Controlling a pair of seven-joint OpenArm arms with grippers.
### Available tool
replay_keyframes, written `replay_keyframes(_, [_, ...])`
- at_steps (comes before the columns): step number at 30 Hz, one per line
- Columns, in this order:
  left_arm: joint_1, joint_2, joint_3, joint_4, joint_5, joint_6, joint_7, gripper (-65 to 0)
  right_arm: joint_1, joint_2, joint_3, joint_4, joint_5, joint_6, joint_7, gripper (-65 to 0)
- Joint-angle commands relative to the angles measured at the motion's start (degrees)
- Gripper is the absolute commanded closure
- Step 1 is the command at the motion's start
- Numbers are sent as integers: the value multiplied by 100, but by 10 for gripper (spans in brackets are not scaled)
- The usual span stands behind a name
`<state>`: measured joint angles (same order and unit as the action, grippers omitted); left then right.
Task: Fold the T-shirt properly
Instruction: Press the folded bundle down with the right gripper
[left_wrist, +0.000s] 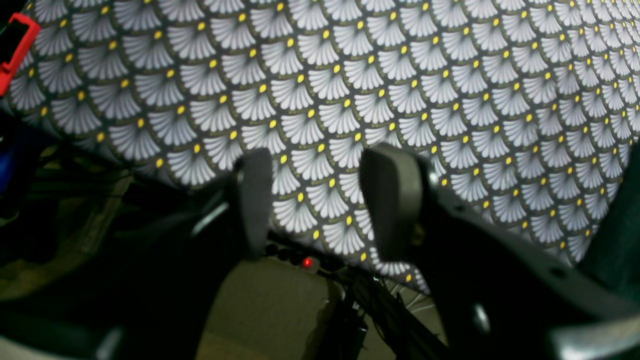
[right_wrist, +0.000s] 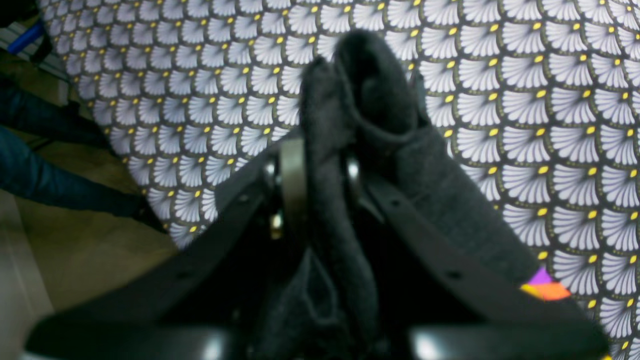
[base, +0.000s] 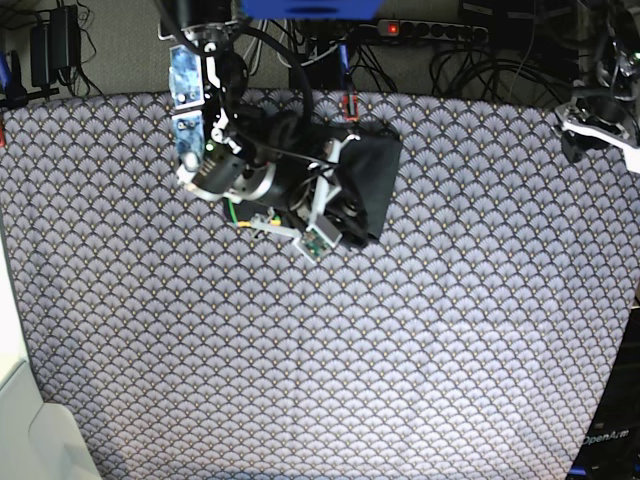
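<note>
The black T-shirt (base: 372, 180) lies bunched into a compact dark bundle at the back middle of the table. My right gripper (base: 335, 195) reaches it from the left. In the right wrist view a thick fold of the T-shirt (right_wrist: 380, 100) runs up between the narrow-set fingers of the right gripper (right_wrist: 322, 170), which is shut on it. A small orange and purple patch (right_wrist: 545, 287) shows at the fabric's lower right. My left gripper (left_wrist: 322, 200) stands open with nothing between its pads, above the table's far right edge (base: 585, 130), well away from the shirt.
A grey fan-scale cloth (base: 300, 350) with yellow dots covers the whole table. A power strip (base: 430, 28) and cables lie behind the back edge. A red clip (left_wrist: 15, 50) sits at the cloth's edge in the left wrist view, with the floor below.
</note>
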<state>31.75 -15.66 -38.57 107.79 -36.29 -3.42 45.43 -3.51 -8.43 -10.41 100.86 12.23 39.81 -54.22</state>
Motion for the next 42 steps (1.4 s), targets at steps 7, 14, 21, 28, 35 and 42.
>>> replay_keyframes(7, [30, -74, -51, 100, -32, -23, -99, -312, 91, -50, -27, 90, 153, 19, 151, -208])
replay_keyframes(14, [30, -65, -51, 100, -32, -23, -99, -312, 91, 3, -607, 239, 153, 19, 151, -215])
replay_keyframes(21, [47, -65, -51, 92, -32, -23, -99, -312, 65, 188, -897, 872, 135, 19, 151, -214])
replay_keyframes(28, [38, -21, -25, 92, -41, -23, -99, -311, 30, 741, -871, 749, 118, 19, 151, -94])
replay_keyframes(35, [3, 129, 292, 153, -41, -23, -99, -311, -49, 926, -115, 565, 144, 19, 151, 0])
replay_keyframes(42, [-5, 111, 705, 329, -41, -32, -99, -316, -199, 1076, 61, 547, 127, 19, 151, 0])
